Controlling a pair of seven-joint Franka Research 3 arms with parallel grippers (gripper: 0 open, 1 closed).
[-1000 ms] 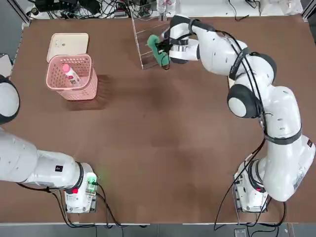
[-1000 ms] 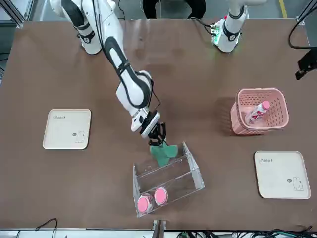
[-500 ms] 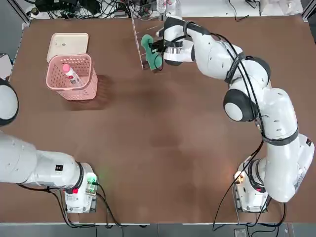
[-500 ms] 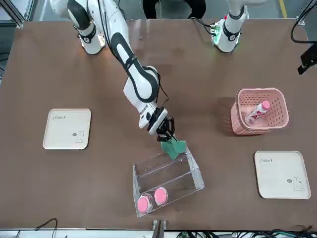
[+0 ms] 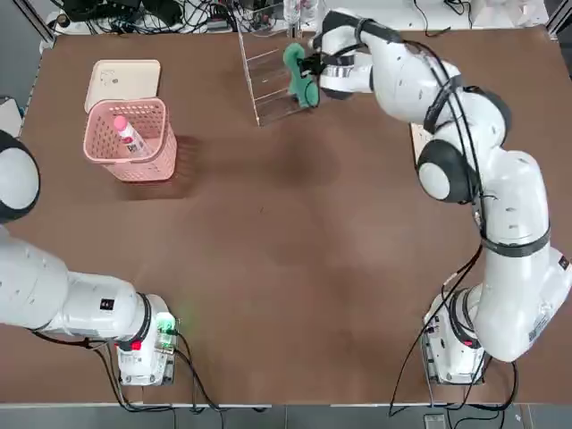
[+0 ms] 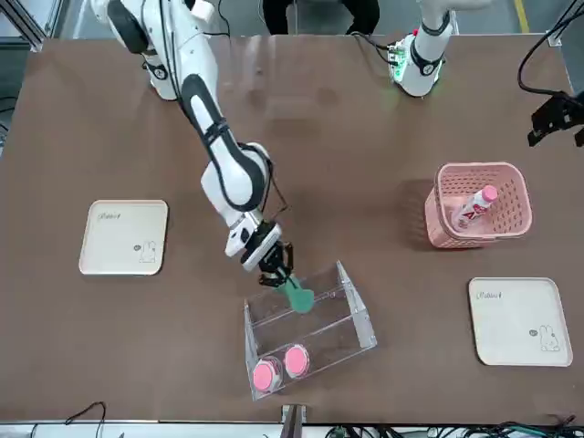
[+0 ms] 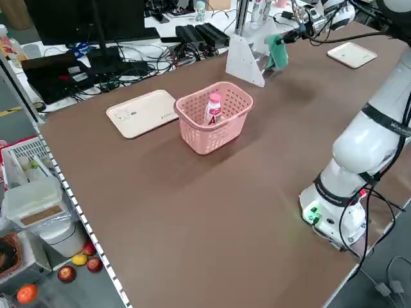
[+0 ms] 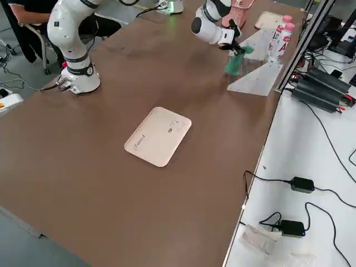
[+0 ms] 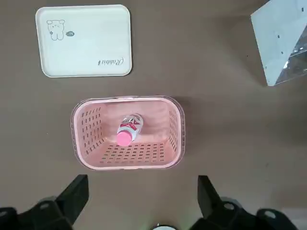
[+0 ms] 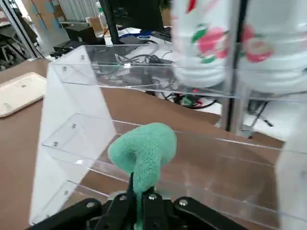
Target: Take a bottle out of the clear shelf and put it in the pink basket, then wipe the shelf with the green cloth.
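Observation:
My right gripper (image 5: pixel 310 73) is shut on the green cloth (image 5: pixel 298 70) and holds it against a tier of the clear shelf (image 5: pixel 264 82) at the table's far edge. The right wrist view shows the cloth (image 10: pixel 144 149) bunched above the shut gripper (image 10: pixel 139 199), pressed on the clear shelf (image 10: pixel 76 143). The bottle (image 5: pixel 128 134) lies tilted in the pink basket (image 5: pixel 134 163) at the far left. My left gripper (image 9: pixel 141 203) hangs open high above the pink basket (image 9: pixel 174 129), with the bottle (image 9: pixel 128 129) visible below it.
Two pink-capped bottles (image 6: pixel 280 369) stand in the shelf's back tier (image 6: pixel 315 339). A cream tray (image 5: pixel 123 79) lies just behind the basket, and another cream tray (image 6: pixel 124 237) lies on the robot's right side. Cables and equipment line the far edge.
My right gripper has swept the green cloth across the shelf, first toward the robot's left, then back to the right and farther in. The left arm moves slowly.

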